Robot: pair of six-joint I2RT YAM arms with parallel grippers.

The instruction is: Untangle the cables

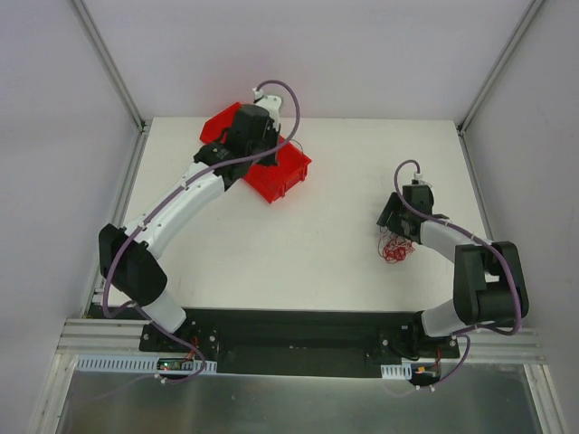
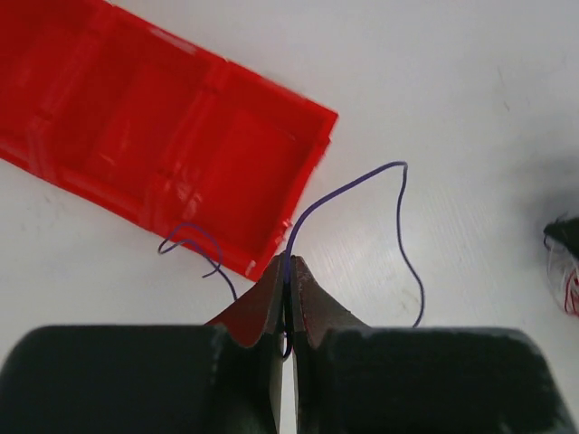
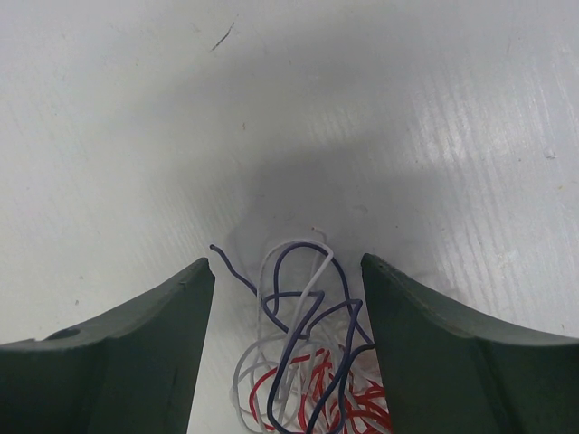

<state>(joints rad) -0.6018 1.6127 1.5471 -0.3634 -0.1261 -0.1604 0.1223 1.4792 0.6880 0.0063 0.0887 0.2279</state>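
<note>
I am pinching a single purple strand (image 2: 348,183) in the left tool (image 2: 288,271), jaws fully closed on it, just beside the red bin (image 2: 163,136) at the far left corner of the worktop (image 1: 344,181). The strand is very thin, so I am judging it could slide out of the tips if I pull. Its loose curl by the bin wall could also snag on the rim and drag the bin.

The right tool (image 3: 285,264) is standing wide and gripping nothing, with the tangle of cables (image 3: 308,362) lying between its fingers near the right edge of the worktop. Closing there risks catching red, whitish and purple strands together and tightening the knot, or sweeping the heap towards that edge.
</note>
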